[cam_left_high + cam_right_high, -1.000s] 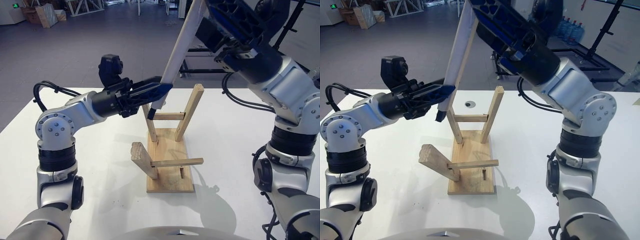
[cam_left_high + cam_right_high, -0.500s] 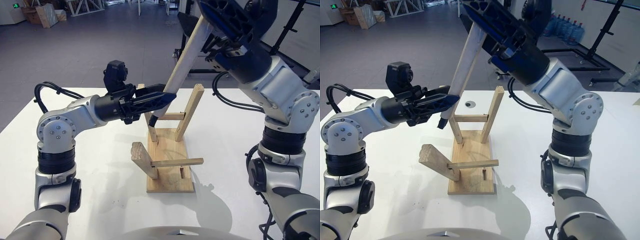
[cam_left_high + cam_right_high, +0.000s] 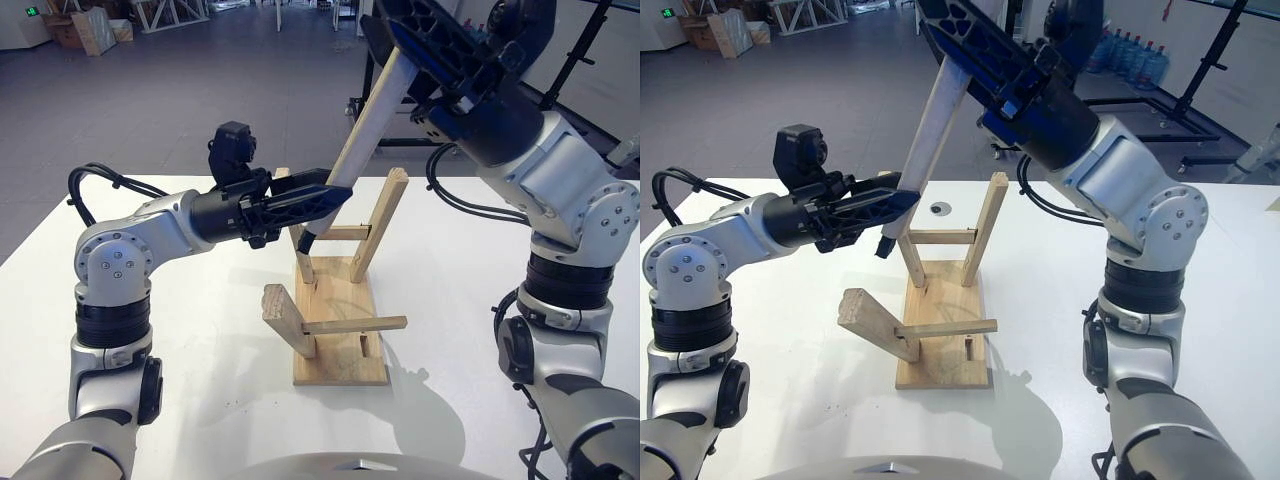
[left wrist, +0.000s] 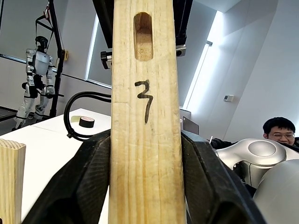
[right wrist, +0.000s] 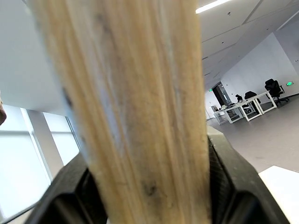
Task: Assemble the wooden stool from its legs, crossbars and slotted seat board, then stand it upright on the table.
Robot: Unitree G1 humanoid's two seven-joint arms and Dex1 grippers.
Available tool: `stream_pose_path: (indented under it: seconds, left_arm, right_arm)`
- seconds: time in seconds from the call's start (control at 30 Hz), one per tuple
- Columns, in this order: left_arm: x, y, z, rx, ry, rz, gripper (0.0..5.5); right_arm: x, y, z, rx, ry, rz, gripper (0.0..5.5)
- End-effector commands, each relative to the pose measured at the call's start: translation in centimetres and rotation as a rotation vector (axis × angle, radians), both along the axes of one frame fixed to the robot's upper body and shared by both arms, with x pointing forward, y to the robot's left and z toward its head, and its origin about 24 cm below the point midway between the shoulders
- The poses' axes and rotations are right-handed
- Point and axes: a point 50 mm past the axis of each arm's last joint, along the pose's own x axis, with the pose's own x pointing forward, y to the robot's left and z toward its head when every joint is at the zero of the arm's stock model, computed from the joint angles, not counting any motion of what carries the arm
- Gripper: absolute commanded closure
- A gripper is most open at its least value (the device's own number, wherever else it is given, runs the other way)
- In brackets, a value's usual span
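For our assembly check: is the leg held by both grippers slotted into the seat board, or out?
Out. The leg slants above the seat board, its lower end in the air at the left gripper.

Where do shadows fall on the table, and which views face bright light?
Left eye view: soft shadows lie on the table beside the seat board, toward the robot's right. Left wrist view: bright window strips behind the held leg. Right wrist view: bright windows and a ceiling light behind it.
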Motion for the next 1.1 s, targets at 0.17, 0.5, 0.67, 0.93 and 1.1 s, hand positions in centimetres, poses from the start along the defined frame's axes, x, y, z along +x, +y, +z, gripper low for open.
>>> stream_pose_path:
  seconds: [0.17,0.5,0.67,0.93,1.1]
  left_arm:
    - [0.1,0.3,-0.6,0.053,-0.020,0.051,3.45]
    - [1.4,3.3,0.0,0.008,-0.021,0.306,1.67]
    - [1.8,6.9,-0.1,-0.068,0.055,0.490,0.94]
    - [2.1,8.4,-3.2,-0.013,0.158,0.601,0.10]
    - [2.2,9.0,-4.0,0.030,0.179,0.614,0.10]
  right_arm:
    - [-0.2,-1.7,-0.1,-0.060,-0.094,-0.108,3.41]
    - [-1.4,-7.2,-2.2,-0.144,-0.280,-0.395,3.45]
    - [-3.6,-9.3,-9.0,-0.298,-0.199,-0.400,3.45]
    - [-3.6,-9.9,-14.9,-0.357,-0.113,-0.356,3.45]
    - [-4.5,-11.5,-14.9,-0.186,-0.097,-0.278,3.45]
